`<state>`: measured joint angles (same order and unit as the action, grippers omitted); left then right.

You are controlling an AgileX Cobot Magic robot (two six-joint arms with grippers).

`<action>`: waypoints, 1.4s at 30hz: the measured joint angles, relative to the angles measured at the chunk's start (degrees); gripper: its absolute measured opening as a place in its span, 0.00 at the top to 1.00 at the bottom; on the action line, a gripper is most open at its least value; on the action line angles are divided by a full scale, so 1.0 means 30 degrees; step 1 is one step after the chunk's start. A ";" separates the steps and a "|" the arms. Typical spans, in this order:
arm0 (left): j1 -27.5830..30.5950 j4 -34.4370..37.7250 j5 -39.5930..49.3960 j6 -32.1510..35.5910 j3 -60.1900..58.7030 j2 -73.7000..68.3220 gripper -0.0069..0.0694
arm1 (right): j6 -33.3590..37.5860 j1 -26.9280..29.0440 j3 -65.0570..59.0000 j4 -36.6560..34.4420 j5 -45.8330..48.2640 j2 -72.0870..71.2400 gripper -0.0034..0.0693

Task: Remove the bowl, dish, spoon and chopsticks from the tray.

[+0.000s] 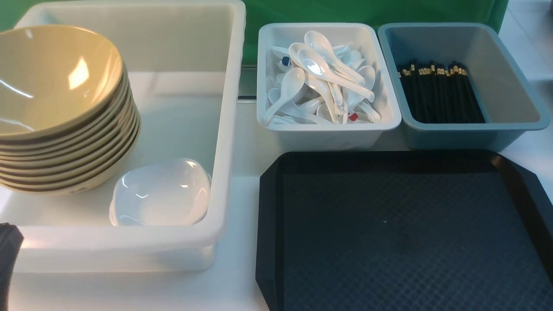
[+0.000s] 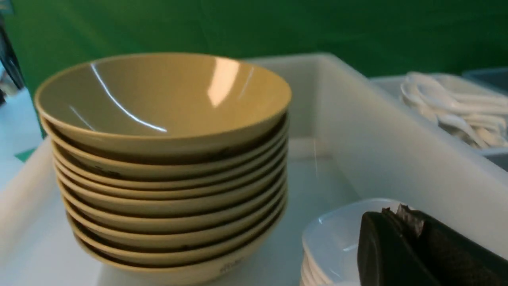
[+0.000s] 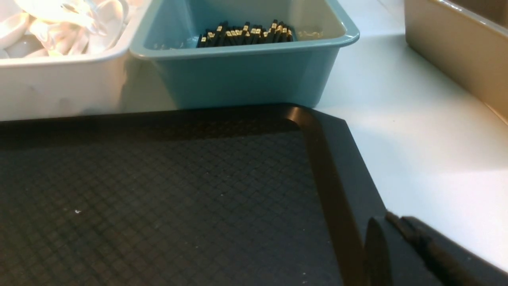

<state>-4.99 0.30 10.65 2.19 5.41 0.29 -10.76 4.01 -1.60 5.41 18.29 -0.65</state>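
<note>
Tray (image 1: 268, 242) bears no readable writing (bowl (image 1: 56, 77) mark blurred); both arms' jaws closed, empty.

Bright overhead light, glossy glare.

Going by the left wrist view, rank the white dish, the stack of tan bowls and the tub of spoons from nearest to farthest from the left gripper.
1. White dish: right beside the shut left gripper, inside the big white tub.
2. Stack of tan bowls: across the same tub.
3. Tub of spoons: beyond the big tub's wall, toward the robot's right.
</note>
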 joint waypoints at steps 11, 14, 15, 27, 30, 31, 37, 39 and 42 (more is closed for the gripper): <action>0.1960 0.0435 0.1725 0.0169 -0.2276 0.0164 0.92 | 0.0000 0.0000 0.0000 0.0000 0.0012 -0.0015 0.90; 0.1960 0.0723 0.2296 0.0169 -0.2276 0.0164 0.92 | 0.0000 0.0000 0.0000 0.0000 0.0012 -0.0015 0.90; 0.1960 0.0731 0.2314 0.0169 -0.2276 0.0164 0.92 | 0.0000 0.0000 0.0000 0.0000 0.0012 -0.0015 0.90; 0.1960 0.0789 0.2314 0.0174 -0.2276 0.0164 0.92 | 0.0000 0.0000 0.0000 0.0000 0.0012 -0.0015 0.90; 0.1960 0.0789 0.2327 0.0174 -0.2276 0.0164 0.92 | 0.0000 0.0000 0.0000 0.0000 0.0012 -0.0015 0.89; 0.1960 0.0789 0.2327 0.0174 -0.2276 0.0164 0.92 | 0.0000 0.0000 0.0000 0.0000 0.0012 -0.0015 0.89; 0.1960 0.0789 0.2327 0.0174 -0.2276 0.0164 0.92 | 0.0000 0.0000 0.0000 0.0000 0.0012 -0.0015 0.89; 0.1960 0.0789 0.2327 0.0174 -0.2276 0.0164 0.92 | 0.0000 0.0000 0.0000 0.0000 0.0012 -0.0015 0.89; 0.1960 0.0789 0.2327 0.0174 -0.2276 0.0164 0.92 | 0.0000 0.0000 0.0000 0.0000 0.0012 -0.0015 0.89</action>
<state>0.89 2.67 17.63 2.71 -1.42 0.78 -10.76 4.01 -1.60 5.41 18.32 -0.69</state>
